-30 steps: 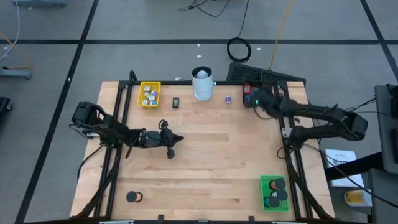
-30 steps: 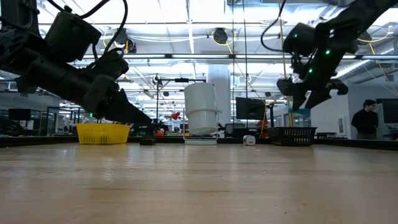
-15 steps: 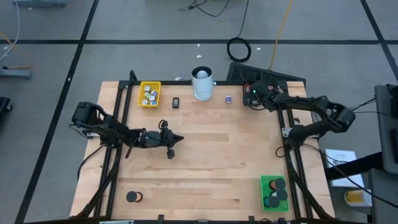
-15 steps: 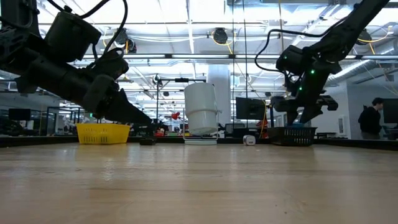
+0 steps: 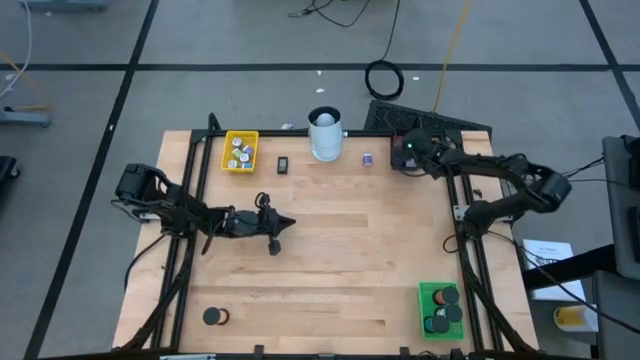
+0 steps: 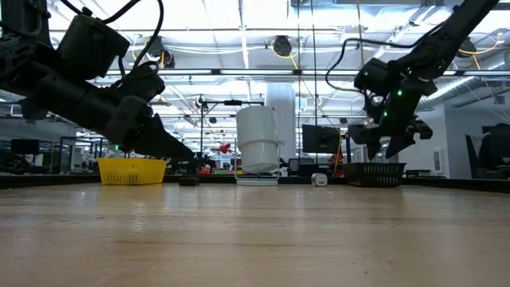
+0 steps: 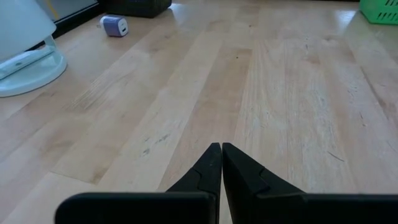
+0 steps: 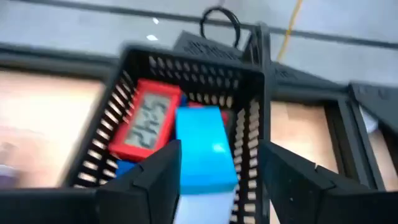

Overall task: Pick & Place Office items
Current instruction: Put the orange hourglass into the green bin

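Note:
My right gripper (image 5: 403, 152) hangs over the black mesh tray (image 5: 432, 124) at the table's far right. In the right wrist view a blue block with a white lower part (image 8: 202, 146) stands between its parted fingers (image 8: 217, 149). Below it a red digital clock (image 8: 146, 127) lies in the tray (image 8: 193, 62). My left gripper (image 5: 288, 225) is shut and empty and hovers above the table's middle left (image 7: 221, 149). A small pale-blue piece (image 5: 368, 159) and a black piece (image 5: 283, 164) lie near the far edge, and a black disc (image 5: 213, 317) near the left front. My right gripper has the blue block (image 8: 186, 155) against the inner side of one finger (image 8: 161, 177), lengthwise between the fingers. A strip of tray mesh shows between the block and the other finger (image 8: 286, 180). The fingers point down into the tray. The block rests in the tray, let go.
A tall white cylinder (image 5: 325, 135) stands at the far middle edge. The yellow tray (image 5: 240, 152) holds several pieces. The green tray (image 5: 440, 310) at the right front holds black discs. Bare wood lies across the table's middle (image 7: 280, 93).
My right gripper moved toward the far edge with the blue block and stopped over the black tray. It has stayed nearly in place there for the last half second. My left arm kept still.

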`<control>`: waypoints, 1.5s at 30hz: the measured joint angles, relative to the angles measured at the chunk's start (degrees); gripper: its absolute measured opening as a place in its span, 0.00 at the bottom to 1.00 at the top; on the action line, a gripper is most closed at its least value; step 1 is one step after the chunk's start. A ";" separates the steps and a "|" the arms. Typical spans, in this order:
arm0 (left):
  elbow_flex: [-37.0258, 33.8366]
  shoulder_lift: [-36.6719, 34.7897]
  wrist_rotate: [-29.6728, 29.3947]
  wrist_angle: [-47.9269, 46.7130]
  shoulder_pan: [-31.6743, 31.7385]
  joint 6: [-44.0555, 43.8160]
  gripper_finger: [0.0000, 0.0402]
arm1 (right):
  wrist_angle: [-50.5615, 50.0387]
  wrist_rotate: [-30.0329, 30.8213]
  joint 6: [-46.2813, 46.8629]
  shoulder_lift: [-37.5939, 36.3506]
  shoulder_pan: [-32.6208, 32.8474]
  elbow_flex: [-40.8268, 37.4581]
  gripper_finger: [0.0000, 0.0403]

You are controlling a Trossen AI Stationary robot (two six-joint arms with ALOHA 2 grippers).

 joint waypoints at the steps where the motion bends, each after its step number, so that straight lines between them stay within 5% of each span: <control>1: 0.00 -0.01 0.02 0.01 0.16 0.01 0.05 | 0.12 -0.22 -0.66 -1.06 0.29 0.00 0.51; 10: 0.00 -0.01 0.07 -3.51 2.40 -0.89 0.05 | 2.37 0.08 -3.66 -9.00 16.22 -0.03 0.35; 20: 0.04 -0.01 0.24 -3.46 2.62 0.01 0.05 | 37.22 -1.89 -14.18 -6.84 34.83 -13.07 0.09; 24: 0.11 -0.01 0.24 -1.99 2.61 1.93 0.05 | 48.02 -9.28 -17.07 -6.76 36.67 -18.00 0.04; 34: 0.55 -0.96 5.44 -1.94 2.53 4.27 0.05 | 57.40 -10.87 -20.05 -6.80 37.19 -20.81 0.00; 39: 0.55 -10.14 10.72 -13.56 -0.25 6.21 0.05 | 59.73 -11.06 -21.53 -6.80 37.19 -19.61 0.00; 45: 0.56 -26.35 10.55 -35.13 -8.57 2.84 0.05 | 59.09 -13.88 -24.89 -6.79 37.18 -15.07 0.00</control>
